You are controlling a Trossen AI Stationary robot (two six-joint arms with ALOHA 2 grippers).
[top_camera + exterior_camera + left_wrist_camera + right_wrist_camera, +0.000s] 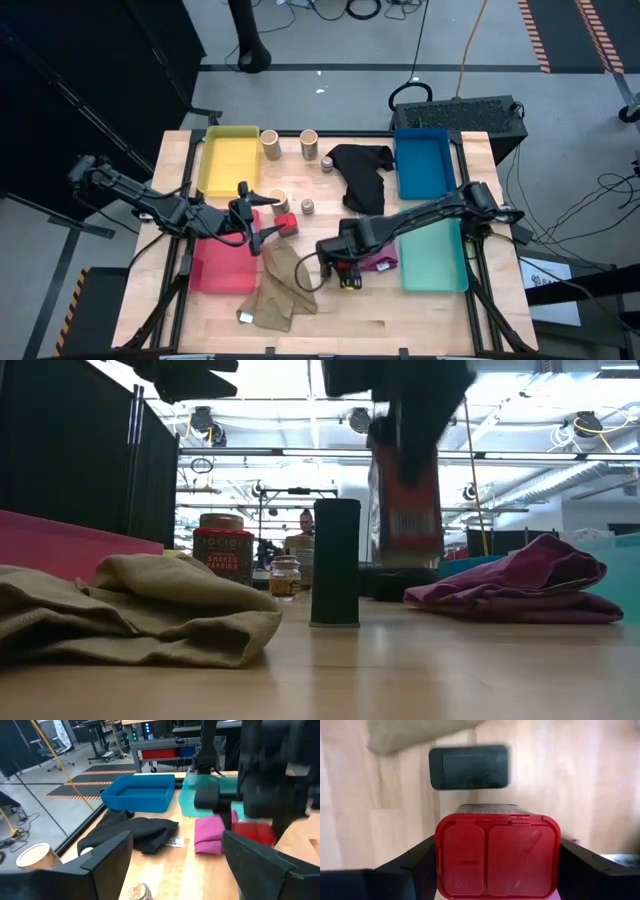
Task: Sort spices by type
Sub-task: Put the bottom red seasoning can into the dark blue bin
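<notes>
— Khaki cloth [140, 610] lies nearest in the low view, bunched at the near left. What stands behind it?

— I see a dark grey block [335, 563] standing upright on the wood. Left of it and farther back are a red paprika tin [222, 548] and a small jar [285, 577]. Just right of the block, the right gripper [405, 470] holds a red-lidded box [405, 525] clear of the table. A purple cloth [520, 585] lies on the right.

— And from above?

— From above, I find the right arm reaching in from the right to the near middle, between the khaki cloth and the purple one. The teal tray [433, 285] lies to its right and the blue tray [422, 185] lies beyond that. The left gripper [265, 225] hovers over the far edge of the red tray [215, 275], just beside the paprika tin. The yellow tray [229, 160] sits far left. Two tan cylinders [271, 146] stand beside it and a third [278, 198] stands near the left gripper. One more grey jar [327, 163] sits by the black cloth [362, 172].

— What about the left wrist?

— Its fingers are spread wide with nothing between them. Past them I see the black cloth, the purple cloth and the blue tray.

— And the right wrist?

— I'm looking down on the red lid, with a dark finger pressed against each side of the box, so it is pinched firmly. The dark block sits just beyond it on bare wood, apart from it.
</notes>
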